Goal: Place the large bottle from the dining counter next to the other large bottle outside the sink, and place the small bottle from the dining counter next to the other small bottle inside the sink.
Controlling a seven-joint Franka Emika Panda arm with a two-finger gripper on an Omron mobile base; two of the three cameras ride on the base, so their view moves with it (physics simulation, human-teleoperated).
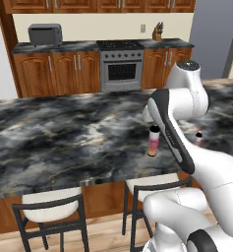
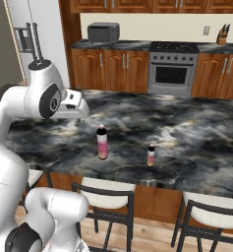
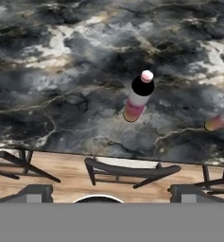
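Behind my island, wood cabinets (image 1: 54, 74) line a cream wall, with a steel oven (image 1: 121, 69) between them. A toaster oven (image 1: 45, 34) sits at the back counter's left end, and stools (image 1: 49, 209) stand on the wood floor (image 3: 61, 172).

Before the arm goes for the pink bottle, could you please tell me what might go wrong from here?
1. The large bottle is tall, slim and upright; a descending tool could tip it.
2. The small bottle stands close beside it and could be bumped.
3. Both stand near the dining counter edge above the stools, so a toppled bottle might roll off.

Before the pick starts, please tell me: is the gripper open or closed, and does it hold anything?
Gripper: open, holding nothing.
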